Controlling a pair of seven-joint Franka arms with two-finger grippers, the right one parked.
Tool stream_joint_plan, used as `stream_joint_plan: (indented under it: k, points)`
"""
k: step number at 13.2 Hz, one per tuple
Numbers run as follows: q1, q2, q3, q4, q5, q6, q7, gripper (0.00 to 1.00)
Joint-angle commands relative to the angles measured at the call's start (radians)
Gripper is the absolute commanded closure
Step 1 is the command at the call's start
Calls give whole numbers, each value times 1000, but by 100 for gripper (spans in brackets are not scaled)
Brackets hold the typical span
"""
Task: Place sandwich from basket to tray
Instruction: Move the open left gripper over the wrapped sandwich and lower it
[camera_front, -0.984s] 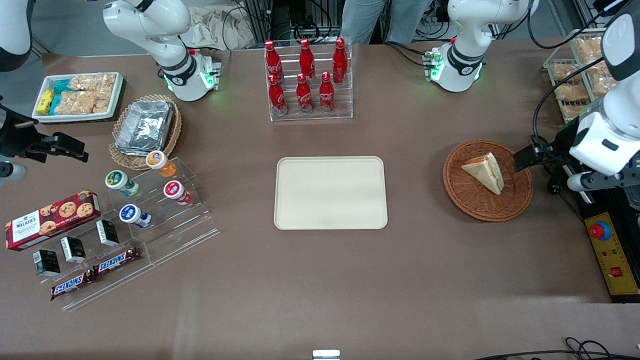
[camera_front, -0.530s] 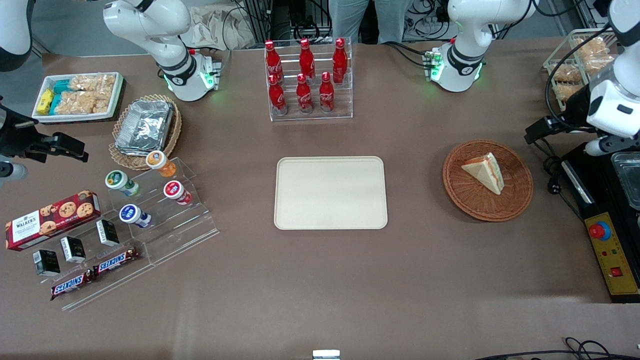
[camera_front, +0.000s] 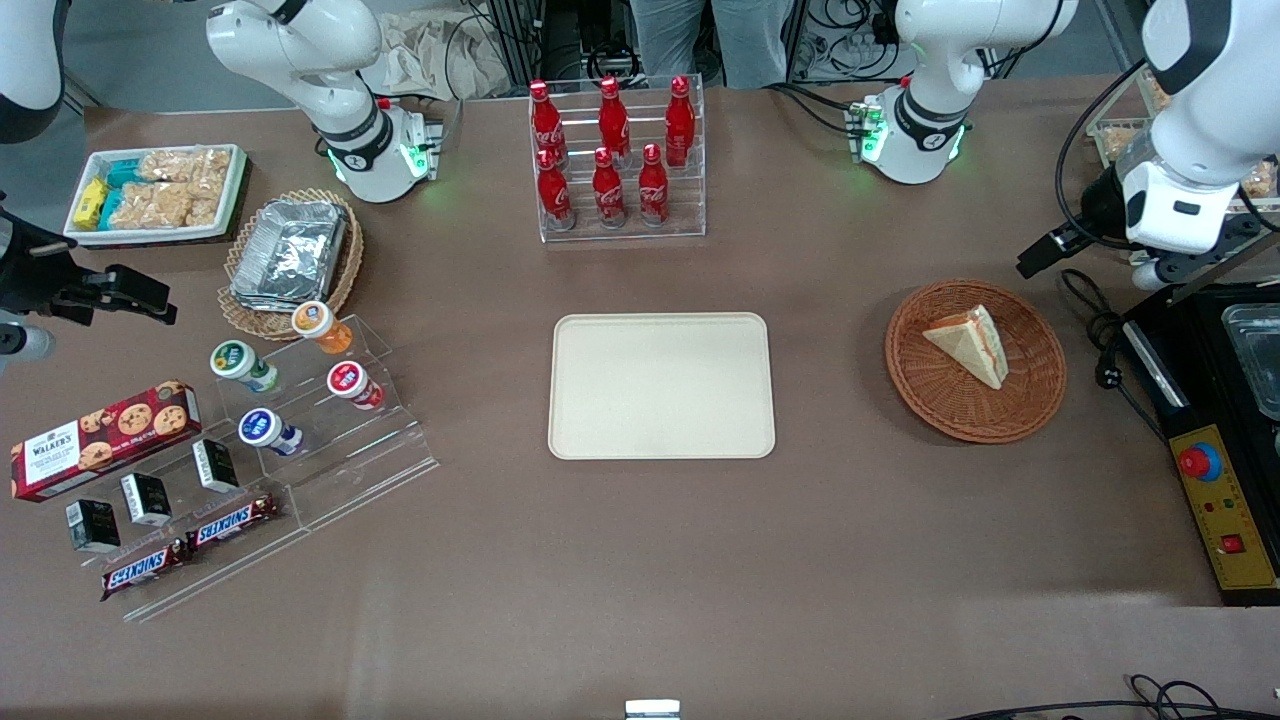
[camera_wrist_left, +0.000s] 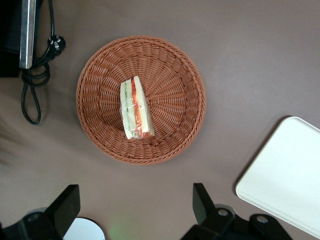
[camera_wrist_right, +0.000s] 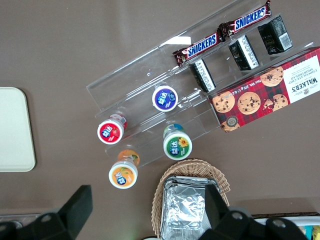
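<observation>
The sandwich (camera_front: 970, 343) is a pale bread wedge with red and green filling, lying in the round reddish-brown wicker basket (camera_front: 930, 410). In the left wrist view the sandwich (camera_wrist_left: 135, 109) rests near the middle of the basket (camera_wrist_left: 175, 75), with a corner of the tray (camera_wrist_left: 290, 175) beside it. The cream tray (camera_front: 660, 385) lies flat at the table's middle with nothing on it. My gripper (camera_front: 1042, 252) hangs high over the table, farther from the front camera than the basket, and apart from it. The gripper (camera_wrist_left: 135, 188) is open and holds nothing.
A rack of red cola bottles (camera_front: 610, 160) stands farther from the front camera than the tray. A black cable with a plug (camera_front: 1100, 340) and a yellow control box (camera_front: 1225, 510) lie beside the basket at the working arm's end. Snacks and a foil-container basket (camera_front: 290, 255) sit toward the parked arm's end.
My arm has swung away from the front camera, from level with the basket to a spot farther back and lower. Sandwich, basket and tray have not moved.
</observation>
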Motion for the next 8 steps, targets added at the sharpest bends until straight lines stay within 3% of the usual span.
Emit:
stream_joint_plan:
  k: [1, 8]
  points:
    - [4, -46, -7, -72, 17, 52, -39, 0]
    - [4, -56, -5, -282, 19, 270, -73, 0]
